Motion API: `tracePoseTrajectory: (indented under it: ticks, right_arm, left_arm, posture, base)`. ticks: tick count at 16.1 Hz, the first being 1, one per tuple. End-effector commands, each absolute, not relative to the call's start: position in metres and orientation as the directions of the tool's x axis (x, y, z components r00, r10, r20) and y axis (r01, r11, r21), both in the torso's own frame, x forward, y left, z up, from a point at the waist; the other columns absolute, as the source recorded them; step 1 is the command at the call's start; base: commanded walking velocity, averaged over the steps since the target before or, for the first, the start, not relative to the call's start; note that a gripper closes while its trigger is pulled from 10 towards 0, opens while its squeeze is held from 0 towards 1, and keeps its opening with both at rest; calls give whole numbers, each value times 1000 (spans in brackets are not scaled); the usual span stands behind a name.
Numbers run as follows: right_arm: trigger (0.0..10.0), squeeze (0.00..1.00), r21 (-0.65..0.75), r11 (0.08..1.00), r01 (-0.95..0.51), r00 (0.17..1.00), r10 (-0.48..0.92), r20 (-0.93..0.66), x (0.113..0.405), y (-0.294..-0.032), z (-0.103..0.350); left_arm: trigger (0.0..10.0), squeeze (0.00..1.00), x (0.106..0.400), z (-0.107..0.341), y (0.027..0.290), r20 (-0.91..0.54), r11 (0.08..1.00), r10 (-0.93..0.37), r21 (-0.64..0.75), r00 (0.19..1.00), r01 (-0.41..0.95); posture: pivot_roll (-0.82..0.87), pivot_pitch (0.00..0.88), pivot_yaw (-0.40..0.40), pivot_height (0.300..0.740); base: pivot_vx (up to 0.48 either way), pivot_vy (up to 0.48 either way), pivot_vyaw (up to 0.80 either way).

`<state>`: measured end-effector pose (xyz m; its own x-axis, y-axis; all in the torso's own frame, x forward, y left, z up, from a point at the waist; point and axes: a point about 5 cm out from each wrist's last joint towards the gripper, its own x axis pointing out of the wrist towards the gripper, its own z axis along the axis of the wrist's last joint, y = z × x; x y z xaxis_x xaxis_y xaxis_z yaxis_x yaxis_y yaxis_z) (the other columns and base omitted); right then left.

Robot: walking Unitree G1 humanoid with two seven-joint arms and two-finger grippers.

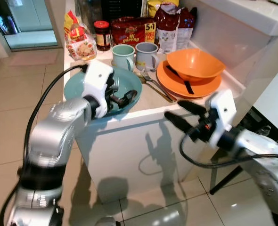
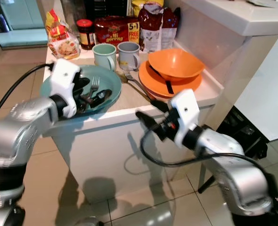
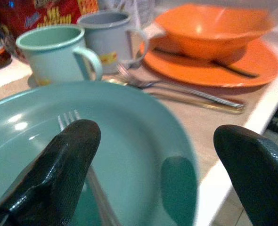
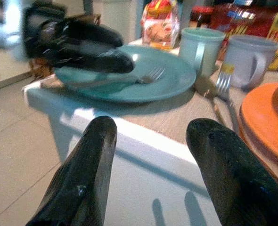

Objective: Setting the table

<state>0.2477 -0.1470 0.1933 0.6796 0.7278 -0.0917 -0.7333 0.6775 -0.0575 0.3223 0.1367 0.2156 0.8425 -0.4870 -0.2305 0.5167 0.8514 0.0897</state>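
Left gripper [image 2: 94, 96] hangs over the teal plate [image 3: 143, 141], its black fingers [image 3: 59, 165] spread apart, with a silver fork [image 4: 148, 76] lying on the plate beneath them; nothing is grasped. That plate is wide, shallow and glossy, and sits at the near edge of the white counter [image 1: 129, 117]. Right gripper [image 1: 176, 113] hovers off the counter's front edge, fingers parted and empty. Behind stand a mint mug [image 1: 122, 56] and a grey mug [image 1: 146, 55], beside an orange bowl [image 1: 195, 63] on an orange plate [image 1: 209, 87].
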Motion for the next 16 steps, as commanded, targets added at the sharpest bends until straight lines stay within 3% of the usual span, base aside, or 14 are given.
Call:
tracePoseTrajectory:
  ticks: [1, 2, 5, 9, 16]
  right_arm:
    - [10000, 0, -67, 655, -752, 659, 746, -100, 244, -151, 198]
    - [10000, 0, -63, 652, -755, 655, 746, -120, 242, -155, 196]
    - [10000, 0, -44, 633, -773, 631, 758, -167, 237, -162, 193]
    - [10000, 0, -7, 631, -776, 619, 759, -204, 231, -170, 190]
    - [10000, 0, -5, 622, -783, 607, 762, -226, 231, -176, 192]
  left_arm:
    - [10000, 914, 329, 214, 136, -269, 854, -472, 96, 839, 511]
    - [10000, 0, 336, 212, 136, -287, 859, -455, 108, 843, 501]
    - [10000, 0, 346, 203, 137, -363, 861, -409, 152, 837, 486]
    - [10000, 0, 348, 194, 136, -438, 868, -403, 96, 803, 488]
    - [10000, 0, 345, 230, 146, -362, 881, -393, 116, 845, 459]
  posture:
    - [90, 16, -20, 740]
    - [89, 17, -24, 740]
    - [74, 20, -14, 740]
    - [69, 35, -13, 740]
    - [75, 48, -25, 740]
  base:
    - [0, 0, 0]
    - [0, 0, 0]
    - [0, 0, 0]
    - [0, 0, 0]
    - [0, 0, 0]
